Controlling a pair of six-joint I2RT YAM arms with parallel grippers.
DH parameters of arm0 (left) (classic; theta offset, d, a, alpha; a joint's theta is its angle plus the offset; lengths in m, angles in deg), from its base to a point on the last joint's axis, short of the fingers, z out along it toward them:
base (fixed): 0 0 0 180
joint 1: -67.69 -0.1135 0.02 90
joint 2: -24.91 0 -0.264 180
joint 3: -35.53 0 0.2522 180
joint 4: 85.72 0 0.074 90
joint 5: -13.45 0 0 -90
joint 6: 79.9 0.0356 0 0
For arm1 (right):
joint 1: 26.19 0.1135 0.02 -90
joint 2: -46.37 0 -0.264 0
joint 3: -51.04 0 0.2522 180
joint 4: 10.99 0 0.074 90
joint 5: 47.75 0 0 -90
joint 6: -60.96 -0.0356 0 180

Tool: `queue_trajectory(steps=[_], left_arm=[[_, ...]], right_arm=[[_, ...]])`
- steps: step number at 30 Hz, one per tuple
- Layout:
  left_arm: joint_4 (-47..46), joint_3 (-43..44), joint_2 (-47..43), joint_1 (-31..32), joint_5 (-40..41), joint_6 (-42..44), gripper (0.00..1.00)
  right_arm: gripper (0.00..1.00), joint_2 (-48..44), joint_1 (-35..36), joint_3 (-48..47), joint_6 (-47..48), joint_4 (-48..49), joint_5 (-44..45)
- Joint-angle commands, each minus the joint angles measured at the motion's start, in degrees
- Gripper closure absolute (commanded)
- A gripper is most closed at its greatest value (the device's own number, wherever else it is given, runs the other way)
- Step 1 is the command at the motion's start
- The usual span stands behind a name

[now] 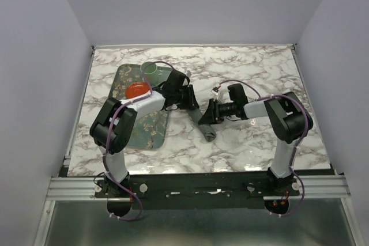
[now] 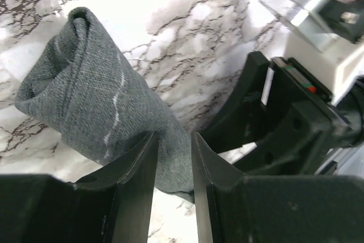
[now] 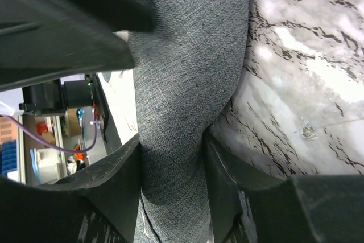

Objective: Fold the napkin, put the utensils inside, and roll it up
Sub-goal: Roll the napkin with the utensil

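The napkin (image 1: 207,127) is a dark grey roll on the marble table, between the two arms. In the left wrist view it (image 2: 91,95) runs away from my fingers to a rolled open end. My left gripper (image 1: 195,103) (image 2: 174,138) has its jaws drawn close, with the tips just above the roll's near end. My right gripper (image 1: 206,113) (image 3: 172,140) is half open around the middle of the roll (image 3: 187,55). The two grippers sit nearly tip to tip. No utensils show in any view.
A green floral tray (image 1: 151,132) lies at the left under my left arm. An orange-red round object (image 1: 137,90) and a pale green cup (image 1: 151,68) sit at its far end. Raised rails edge the table.
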Motion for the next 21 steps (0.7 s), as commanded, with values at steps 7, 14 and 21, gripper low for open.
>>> queue_trajectory(steps=[7, 14, 21], left_arm=[[-0.8, 0.1, 4.1, -0.2, 3.5, 1.1, 0.63], [-0.7, 0.1, 4.3, -0.2, 3.4, 1.2, 0.64], [-0.6, 0.0, 4.7, -0.5, 2.4, 1.0, 0.64]], right_arm=[[0.36, -11.0, 1.1, -1.4, 9.2, -24.3, 22.3], [0.31, -20.3, 15.0, -7.0, 9.9, -35.5, 50.1], [0.26, -14.9, 27.6, -13.3, 9.5, -38.4, 72.6]])
